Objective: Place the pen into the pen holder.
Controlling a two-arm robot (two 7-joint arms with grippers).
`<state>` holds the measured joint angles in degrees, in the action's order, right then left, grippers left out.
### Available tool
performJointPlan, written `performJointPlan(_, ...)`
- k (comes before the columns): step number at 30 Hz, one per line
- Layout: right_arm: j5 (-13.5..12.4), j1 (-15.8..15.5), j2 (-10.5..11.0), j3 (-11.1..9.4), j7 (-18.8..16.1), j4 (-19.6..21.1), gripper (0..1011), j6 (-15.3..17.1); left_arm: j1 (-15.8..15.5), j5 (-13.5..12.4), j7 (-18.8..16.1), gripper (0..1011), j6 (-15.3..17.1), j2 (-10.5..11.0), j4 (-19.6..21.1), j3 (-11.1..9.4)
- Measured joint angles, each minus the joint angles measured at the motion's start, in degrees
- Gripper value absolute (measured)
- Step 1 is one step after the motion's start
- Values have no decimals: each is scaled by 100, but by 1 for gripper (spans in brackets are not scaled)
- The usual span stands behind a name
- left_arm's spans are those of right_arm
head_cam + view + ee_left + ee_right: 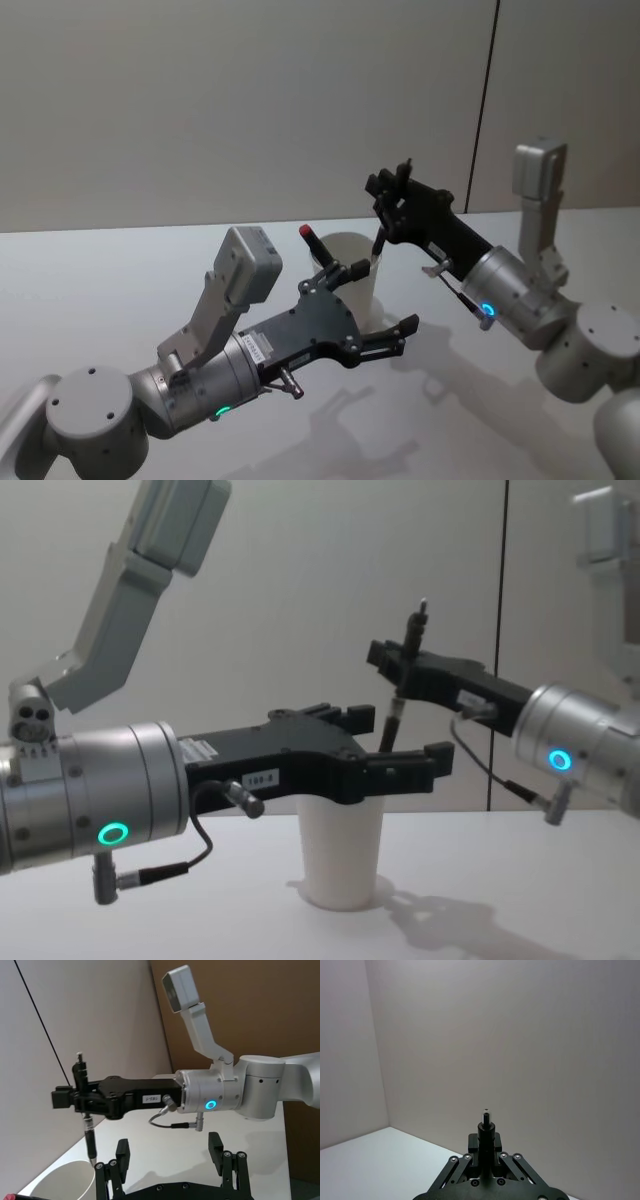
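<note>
Pen (pixel 377 247) not yet in; held upright by right gripper (pixel 385 205) above cup (pixel 352 262) on bench (pixel 120 290), tip at rim. Lowering and release left. Left gripper (pixel 375 305) beside cup, jaws spread open, grasping nothing. Red-ended object (pixel 310 236) sticking up by cup's left rim.

Left wrist: pen (pixel 89 1130) clenched in right gripper (pixel 82 1100), tip just over cup (pixel 65 1182); interior mostly hidden.

Right wrist: pen (pixel 487 1125) end rising between closed jaws.

Chest: pen (pixel 400 695) tilted slightly, over cup (pixel 342 855).

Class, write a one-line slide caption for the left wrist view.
Right gripper holds the pen upright, tip just above the pen holder rim; open left gripper waits nearby.
</note>
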<state>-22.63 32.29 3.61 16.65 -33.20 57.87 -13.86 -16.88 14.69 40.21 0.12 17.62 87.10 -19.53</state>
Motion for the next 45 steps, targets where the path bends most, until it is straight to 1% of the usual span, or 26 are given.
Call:
performJointPlan(1,56,78,-38,22,0,-131,138,-57,0,0,0,1000,0,0,0,0)
performJointPlan(4,138,180,-84,49,2,-299,140,-151,0,0,0,1000,0,0,0,0)
performJointPlan(5,205,277,-128,71,5,-470,138,-235,0,0,0,1000,0,0,0,0)
performJointPlan(6,205,277,-128,71,5,-470,138,-235,0,0,0,1000,0,0,0,0)
performJointPlan(7,251,359,-165,88,5,-612,140,-302,0,0,0,1000,0,0,0,0)
performJointPlan(13,354,605,-274,127,4,-1053,138,-511,0,0,0,1000,0,0,0,0)
performJointPlan(16,400,777,-346,147,-6,-1364,138,-647,0,0,0,1000,0,0,0,0)
performJointPlan(20,426,909,-403,159,-15,-1613,138,-734,0,0,0,1000,0,0,0,0)
performJointPlan(25,448,1153,-507,176,-49,-2073,138,-899,0,0,0,1000,0,0,0,0)
performJointPlan(35,449,1442,-625,186,-116,-2621,141,-1089,0,0,0,1000,0,0,0,0)
performJointPlan(36,449,1485,-643,187,-127,-2704,189,-1112,0,0,0,1000,0,0,0,0)
performJointPlan(38,448,1516,-657,188,-137,-2765,223,-1127,0,0,0,1000,0,0,0,0)
performJointPlan(41,442,1577,-685,192,-150,-2887,330,-1143,0,0,0,1000,0,0,0,0)
performJointPlan(42,440,1589,-690,193,-153,-2910,330,-1144,0,0,0,1000,0,0,0,0)
performJointPlan(43,435,1611,-701,195,-157,-2952,388,-1145,0,0,0,999,0,0,0,0)
performJointPlan(45,430,1629,-711,197,-161,-2991,443,-1145,0,0,0,1000,0,0,0,0)
